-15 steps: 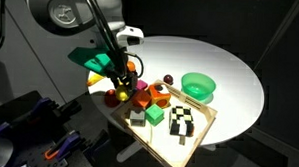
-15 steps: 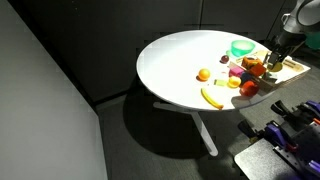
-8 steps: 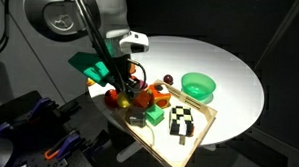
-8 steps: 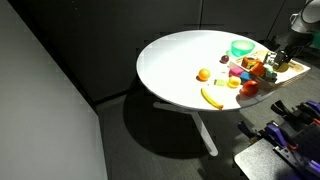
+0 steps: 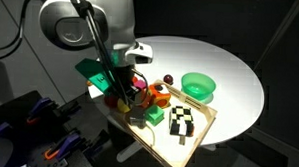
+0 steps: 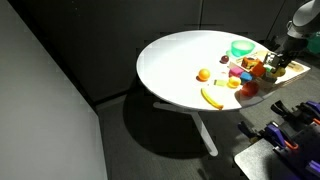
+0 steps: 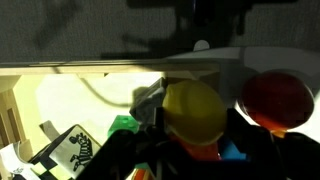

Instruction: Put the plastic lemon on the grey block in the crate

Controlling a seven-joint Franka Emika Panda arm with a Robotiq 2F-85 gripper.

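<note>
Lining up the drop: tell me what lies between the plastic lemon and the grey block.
Nothing: in the wrist view the plastic lemon overlaps the grey block.

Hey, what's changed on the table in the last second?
The pincer, shut on the plastic lemon, carried it down toward the grey block in the crate. Nothing was grabbed or released. The green bowl, banana and checkered block stayed put.

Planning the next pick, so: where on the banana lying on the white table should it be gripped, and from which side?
Across its middle, straight down from above. The banana lies flat on the white table, long and narrow, apart from the orange, so closing across its short width at mid-length should probably keep it balanced.
</note>
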